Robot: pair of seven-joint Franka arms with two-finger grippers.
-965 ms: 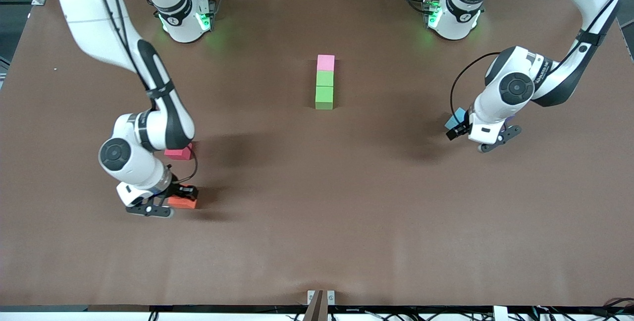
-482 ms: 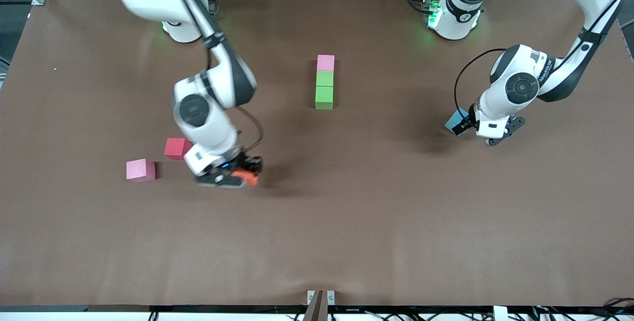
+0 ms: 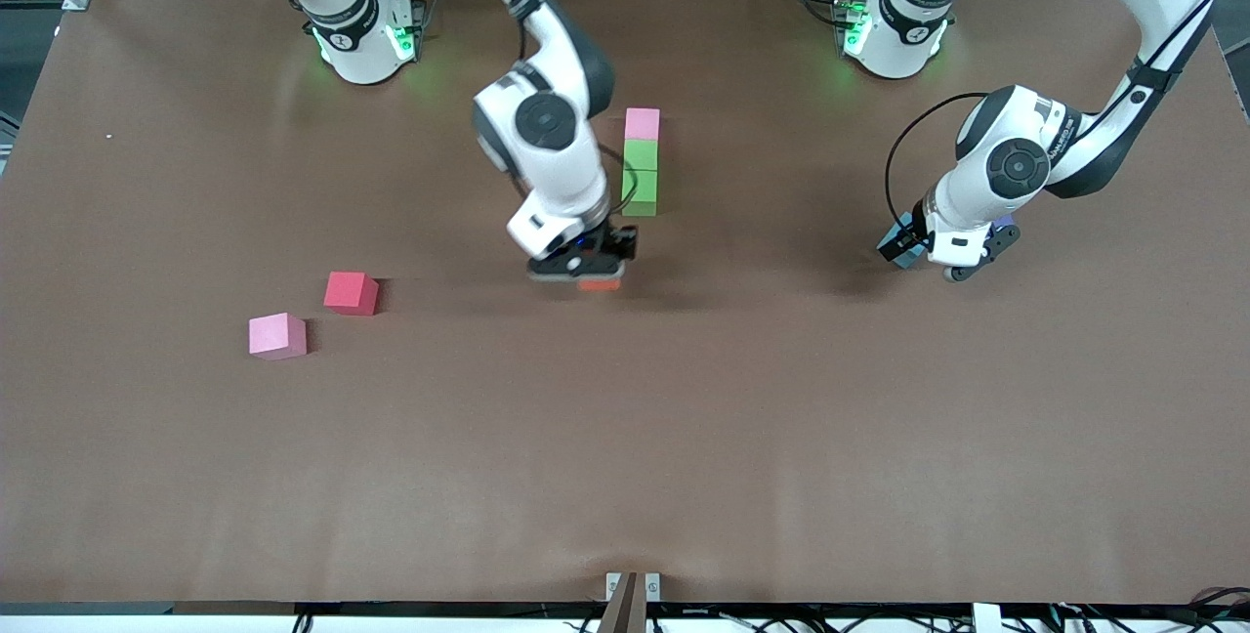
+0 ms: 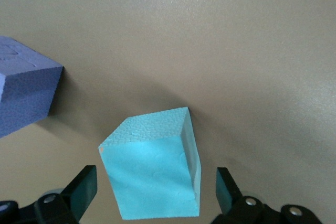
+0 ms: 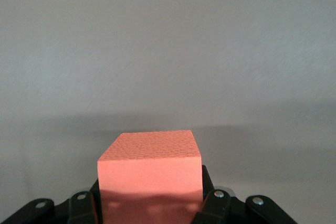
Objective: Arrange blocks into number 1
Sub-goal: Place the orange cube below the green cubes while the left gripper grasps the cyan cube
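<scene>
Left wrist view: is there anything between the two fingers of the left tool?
Yes. In the left wrist view the light blue block sits on the table between the open left tool's fingers, with gaps on both sides.

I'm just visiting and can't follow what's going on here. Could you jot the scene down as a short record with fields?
Line so far: pink block, then two green blocks, in a row mid-table
Right gripper: shut on orange block, over the table just past the row's near end
Left gripper: open around light blue block
Purple block: beside the light blue one
Loose: red block, second pink block, toward the right arm's end
</scene>
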